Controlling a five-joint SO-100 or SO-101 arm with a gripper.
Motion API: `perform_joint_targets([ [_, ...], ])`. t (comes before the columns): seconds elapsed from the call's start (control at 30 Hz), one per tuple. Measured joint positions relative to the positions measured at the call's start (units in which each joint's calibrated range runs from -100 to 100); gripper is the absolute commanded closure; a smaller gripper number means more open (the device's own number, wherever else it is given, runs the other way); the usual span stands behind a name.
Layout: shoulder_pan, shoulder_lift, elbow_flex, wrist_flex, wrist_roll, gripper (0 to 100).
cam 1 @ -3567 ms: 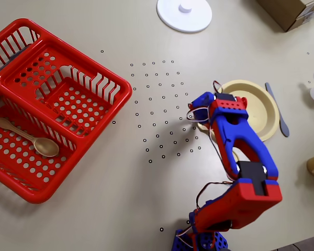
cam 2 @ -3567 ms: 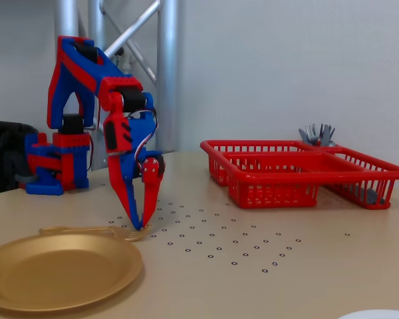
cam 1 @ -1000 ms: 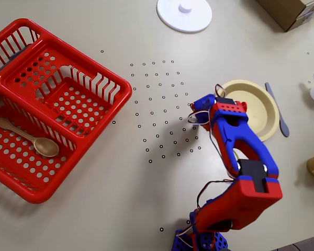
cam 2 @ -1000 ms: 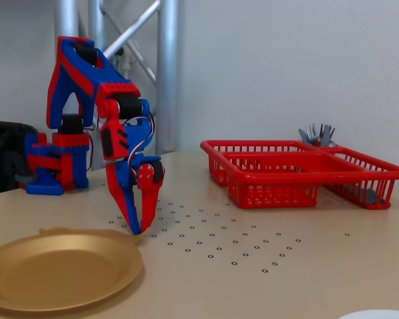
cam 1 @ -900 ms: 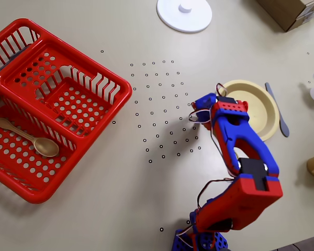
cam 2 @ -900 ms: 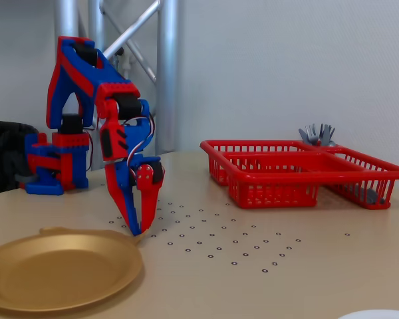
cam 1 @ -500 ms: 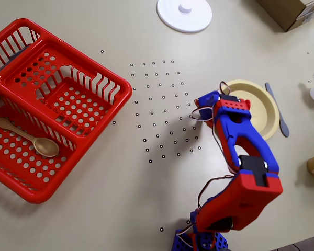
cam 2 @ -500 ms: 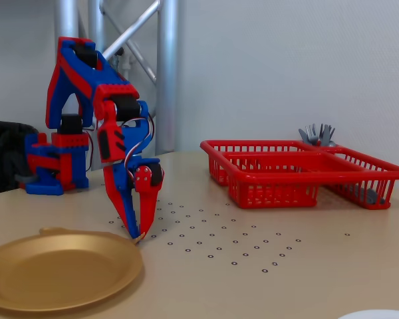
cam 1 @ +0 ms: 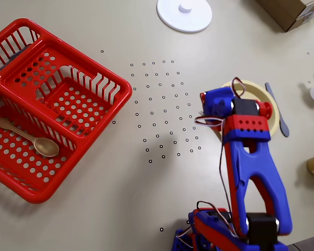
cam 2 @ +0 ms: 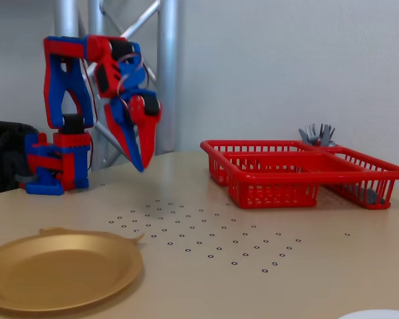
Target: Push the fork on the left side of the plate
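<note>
The pale yellow plate (cam 1: 269, 104) lies right of centre in the overhead view, mostly under my arm; in the fixed view it (cam 2: 53, 269) is at the near left. The tan fork (cam 2: 132, 235) lies against the plate's far edge in the fixed view, with only its ends showing. In the overhead view only a tan bit (cam 1: 215, 129) shows at the plate's lower left, under the arm. My gripper (cam 2: 142, 166) hangs well above the table, pointing down, jaws together and empty. In the overhead view it (cam 1: 206, 112) is over the plate's left edge.
A red basket (cam 1: 94, 112) fills the left of the overhead view and holds a tan spoon (cam 1: 29, 138); grey forks (cam 2: 317, 135) stand at its far end. A grey-blue knife (cam 1: 277, 110) lies right of the plate. A white knobbed disc (cam 1: 184, 13) and a cardboard box (cam 1: 293, 13) are at the top.
</note>
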Motion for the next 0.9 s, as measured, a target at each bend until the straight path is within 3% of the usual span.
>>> perform_joint_targets([
  [0.33,11.2,-19.6,16.9,0.1,5.6,100],
  [0.9,31.4,-19.5,29.8,-3.7,14.1,100],
])
